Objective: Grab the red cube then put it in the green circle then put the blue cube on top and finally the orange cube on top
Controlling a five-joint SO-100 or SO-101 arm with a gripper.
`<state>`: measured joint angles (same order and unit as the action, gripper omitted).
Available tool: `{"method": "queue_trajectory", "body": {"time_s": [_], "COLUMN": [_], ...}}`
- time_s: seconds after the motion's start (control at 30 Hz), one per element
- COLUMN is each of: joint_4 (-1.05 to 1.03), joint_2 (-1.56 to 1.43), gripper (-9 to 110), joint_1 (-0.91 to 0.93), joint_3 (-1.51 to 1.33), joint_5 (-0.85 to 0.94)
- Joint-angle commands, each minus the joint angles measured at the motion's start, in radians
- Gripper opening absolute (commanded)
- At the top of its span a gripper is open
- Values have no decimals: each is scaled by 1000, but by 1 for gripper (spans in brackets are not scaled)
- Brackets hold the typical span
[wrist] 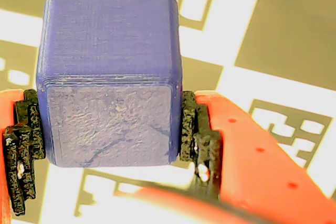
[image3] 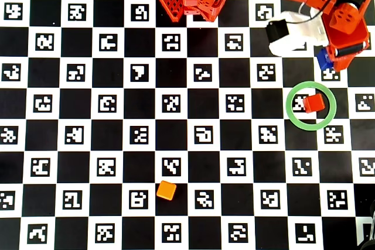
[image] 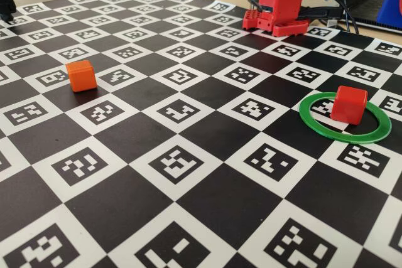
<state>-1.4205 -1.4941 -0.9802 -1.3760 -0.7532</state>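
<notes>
Clamped on the blue cube point(wrist: 110, 77) in the wrist view, end effector point(wrist: 110, 135) with its black ribbed pads point(wrist: 190, 129) pressed against both side faces of the cube and orange-red fingers behind them. Seen beneath the cube, blurred black-and-white marker squares of the desk point(wrist: 273, 35), with the cube apparently lifted clear of them, though contact cannot be judged for certain. In the overhead view, only a small blue corner of the cube point(image3: 323, 58) visible under the arm point(image3: 343, 21), near the upper right, just above the green circle point(image3: 297, 118) and apart from it. Inside that ring, the red cube point(image3: 314, 103), sitting flat on the board and slightly right of the ring's middle; from the fixed view, same cube point(image: 349, 104) upright within the green circle point(image: 326, 133), close to its far right rim. Well apart, the orange cube point(image3: 166, 190) alone on a black square toward the lower middle of the overhead view, and at the left in the fixed view point(image: 81, 75), resting flat and untouched. At the far edge of the checkered desk point(image: 207, 205), the red arm base point(image: 282, 4), with cables trailing to its right.
</notes>
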Motion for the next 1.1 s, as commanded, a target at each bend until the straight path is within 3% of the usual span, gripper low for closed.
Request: {"method": "queue_trajectory", "body": {"time_s": [0.0, 1.07], "joint_4": [-6, 60], "joint_2": [5, 307], "gripper": [13, 14], "joint_1": [32, 147], "joint_3": [112, 290], "joint_5": [35, 49]}}
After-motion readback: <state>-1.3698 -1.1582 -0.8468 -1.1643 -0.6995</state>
